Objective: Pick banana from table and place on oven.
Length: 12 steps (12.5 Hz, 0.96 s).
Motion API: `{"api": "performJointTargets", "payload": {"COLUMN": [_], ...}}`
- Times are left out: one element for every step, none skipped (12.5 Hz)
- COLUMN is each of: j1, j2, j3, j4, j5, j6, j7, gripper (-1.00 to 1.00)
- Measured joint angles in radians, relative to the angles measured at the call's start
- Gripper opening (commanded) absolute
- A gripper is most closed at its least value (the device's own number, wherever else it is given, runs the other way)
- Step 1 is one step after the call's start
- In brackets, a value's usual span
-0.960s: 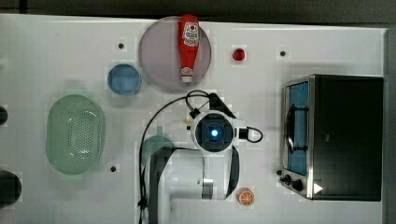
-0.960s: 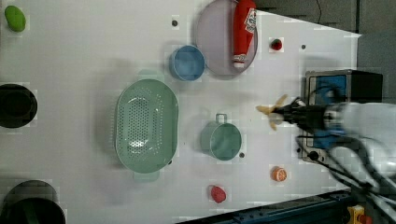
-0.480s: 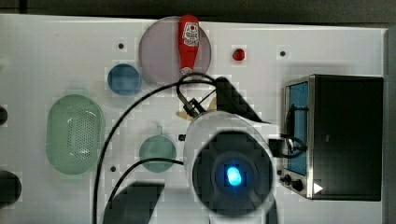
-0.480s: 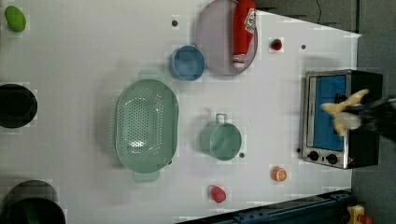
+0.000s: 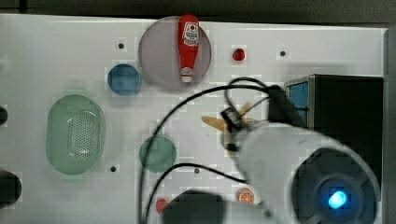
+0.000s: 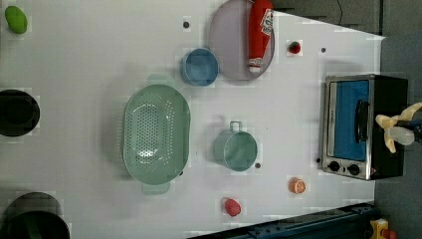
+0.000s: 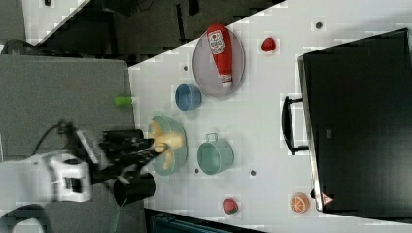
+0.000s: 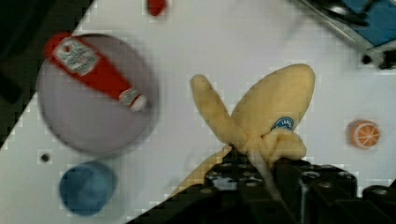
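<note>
1. One robot gripper (image 8: 252, 161) is clamped on the banana (image 8: 273, 109), and the banana hangs in the air, off the table (image 5: 56, 56).
2. Soft yellow peel flaps stick out from the banana in the wrist view, and a small blue sticker sits on the fat part.
3. From the top view, the banana (image 5: 229, 122) is just off the oven's left side, near the blue glass door, and the big white arm (image 5: 299, 163) covers part of the oven (image 5: 350, 121).
4. From the left view, the banana (image 6: 395, 127) is seen at the right edge of the oven (image 6: 361, 127), over its black top.
5. A red ketchup bottle (image 5: 188, 46) lies on a round grey plate (image 5: 156, 58).
6. A blue bowl (image 5: 124, 79) sits near the plate.
7. A green strainer (image 5: 74, 134) and a green cup (image 5: 158, 153) stand on the table, well apart from the oven.
8. An orange slice (image 6: 297, 185) and a strawberry (image 6: 231, 206) lie near the table's edge.
</note>
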Motion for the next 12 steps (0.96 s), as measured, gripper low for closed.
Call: {"api": "performJointTargets", "payload": {"j1": [0.001,0.0,-0.003,-0.004,-0.006,-0.019,-0.03,-0.038,-0.042,-0.038,-0.044,-0.048], "j2": [0.02,0.046,0.068,0.089,0.117,0.155,0.199,0.244,0.289,0.331,0.374,0.423], "j3": [-0.033,-0.066,-0.102,-0.142,-0.191,-0.233,-0.273,-0.313,-0.353,-0.398,-0.425,-0.444], "j4": [0.004,0.012,0.016,0.02,0.037,0.061,0.086,0.108,0.131,0.143,0.147,0.158], "j5": [-0.012,-0.026,-0.039,-0.04,-0.049,-0.052,-0.051,-0.071,-0.085,-0.084,-0.09,-0.094], "j6": [-0.001,-0.009,-0.011,-0.009,-0.002,0.026,0.081,0.122,0.122,0.14,0.183,0.19], "j7": [-0.034,-0.075,-0.122,-0.183,-0.239,-0.285,-0.335,-0.391,-0.459,-0.528,-0.592,-0.648], "gripper": [-0.64,-0.64,-0.64,-0.64,-0.64,-0.64,-0.64,-0.64,-0.64,-0.64,-0.64,-0.64]}}
